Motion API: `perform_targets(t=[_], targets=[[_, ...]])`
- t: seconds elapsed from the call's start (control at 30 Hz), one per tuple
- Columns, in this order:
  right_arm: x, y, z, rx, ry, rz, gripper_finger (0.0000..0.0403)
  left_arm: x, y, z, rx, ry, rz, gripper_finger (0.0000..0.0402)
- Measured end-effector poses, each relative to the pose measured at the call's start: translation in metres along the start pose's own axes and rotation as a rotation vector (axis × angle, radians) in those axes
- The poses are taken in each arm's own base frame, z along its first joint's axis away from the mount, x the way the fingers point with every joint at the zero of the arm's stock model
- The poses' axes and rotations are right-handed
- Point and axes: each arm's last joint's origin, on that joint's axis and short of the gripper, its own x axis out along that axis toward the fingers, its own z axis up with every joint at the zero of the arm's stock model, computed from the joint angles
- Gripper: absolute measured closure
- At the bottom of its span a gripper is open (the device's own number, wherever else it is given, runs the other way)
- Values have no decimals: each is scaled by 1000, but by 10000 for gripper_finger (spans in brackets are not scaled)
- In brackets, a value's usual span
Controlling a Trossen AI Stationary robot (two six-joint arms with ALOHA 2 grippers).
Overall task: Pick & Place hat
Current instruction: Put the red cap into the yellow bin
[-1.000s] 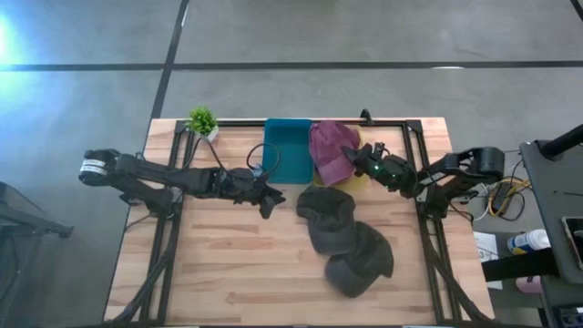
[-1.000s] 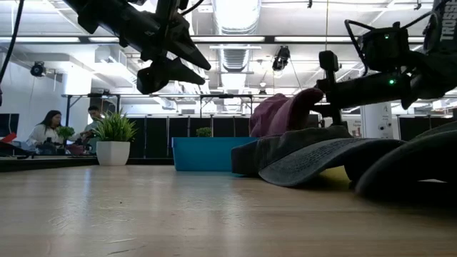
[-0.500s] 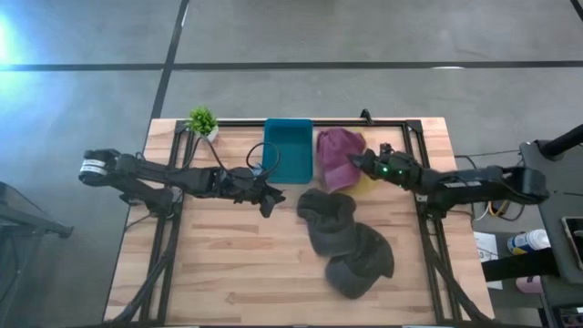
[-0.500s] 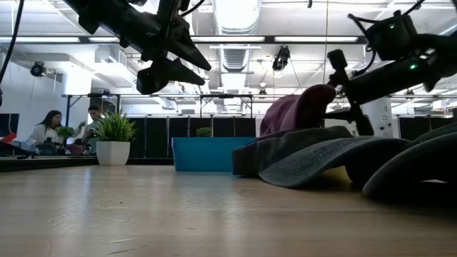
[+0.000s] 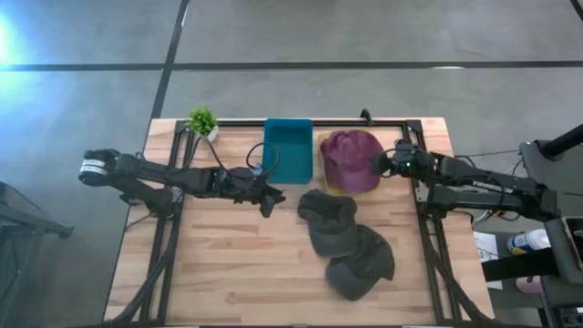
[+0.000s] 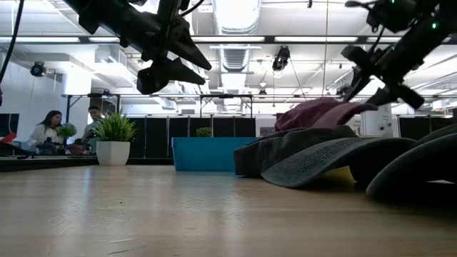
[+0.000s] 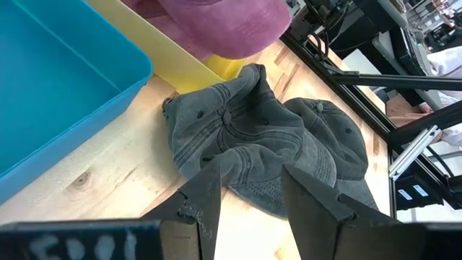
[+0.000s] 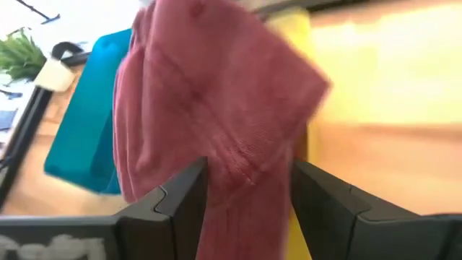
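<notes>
A maroon hat [image 5: 349, 159] lies flattened on the yellow tray [image 5: 320, 171] at the table's far right, its crown up. My right gripper [image 5: 378, 166] stands open just right of it, raised above its brim [image 6: 346, 109]; in the right wrist view the hat [image 8: 209, 108] shows beyond the spread fingers. Two dark grey hats [image 5: 326, 211] [image 5: 362, 261] lie overlapping on the table in front of the tray. My left gripper [image 5: 270, 199] hangs open above the table's middle, left of the grey hats [image 7: 245, 133].
A blue bin [image 5: 288, 150] stands left of the yellow tray at the far edge. A small potted plant [image 5: 202, 120] sits at the far left corner. Bare wood stretches across the near left half of the table. People sit in the room behind [image 6: 50, 128].
My right gripper has opened and let go of the maroon hat, then drawn back toward the table's right edge, rolling as it went. The hat, held up on end before, has dropped and spread flat on the yellow tray.
</notes>
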Motion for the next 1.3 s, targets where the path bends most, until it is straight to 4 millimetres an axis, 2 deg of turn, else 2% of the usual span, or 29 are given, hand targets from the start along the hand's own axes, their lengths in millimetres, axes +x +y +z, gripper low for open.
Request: perform_targets(t=[0.13, 0.27, 0.4, 0.53, 0.73, 0.87, 1.0, 1.13, 1.2, 1.3], targets=[[-1, 9, 7, -54, -11, -25, 220, 0, 0, 0, 20, 0, 0, 262], [18, 11, -3, -80, 89, -56, 220, 0, 0, 0, 22, -1, 1, 262], [40, 18, -10, -69, 146, 11, 220, 0, 0, 0, 23, -1, 1, 262], [51, 28, -10, -78, 159, 15, 220, 0, 0, 0, 23, -1, 1, 262], [66, 47, -10, -168, 266, 42, 220, 0, 0, 0, 25, -1, 2, 262], [59, 60, 0, -209, 285, 36, 220, 0, 0, 0, 25, -1, 2, 262], [33, 65, 14, -307, 335, -71, 220, 0, 0, 0, 24, -1, 2, 262], [5, 68, 37, -366, 152, -192, 220, 0, 0, 0, 26, -1, 2, 262], [2, 65, 48, -360, 94, -216, 221, 0, 0, 0, 28, -1, 2, 262], [14, 55, 58, -327, 133, -249, 224, 0, 0, 1, 28, -7, 6, 262]])
